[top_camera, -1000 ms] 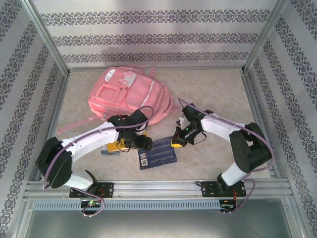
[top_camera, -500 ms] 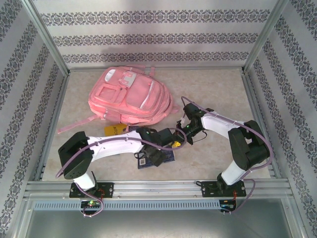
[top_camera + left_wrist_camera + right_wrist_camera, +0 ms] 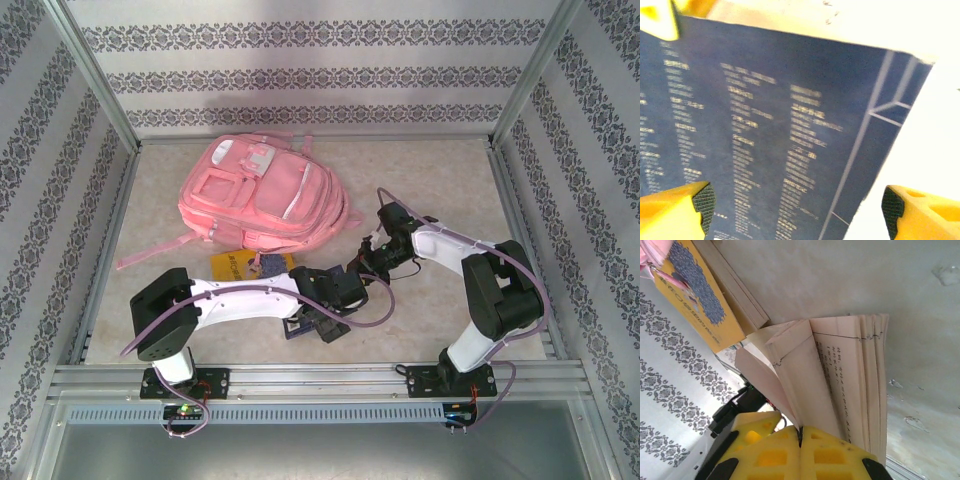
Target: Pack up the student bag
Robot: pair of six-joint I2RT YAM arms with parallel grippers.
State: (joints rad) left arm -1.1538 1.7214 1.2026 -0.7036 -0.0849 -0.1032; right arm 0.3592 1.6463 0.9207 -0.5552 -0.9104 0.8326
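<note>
With the right gripper [image 3: 800, 440] pinched shut on a few fanned pages [image 3: 840, 375] and the left gripper [image 3: 795, 205] spread wide astride the book [image 3: 780, 125], that thin hold may tear or slip; the backpack [image 3: 260, 195] lies beyond both jaws.

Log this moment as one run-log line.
left gripper: open over dark blue paperback book | right gripper: shut on its pages | pink fabric backpack: book outside

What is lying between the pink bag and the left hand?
In the top view, a yellow book lies between the student bag and the left hand, which hovers open over the blue book.
</note>
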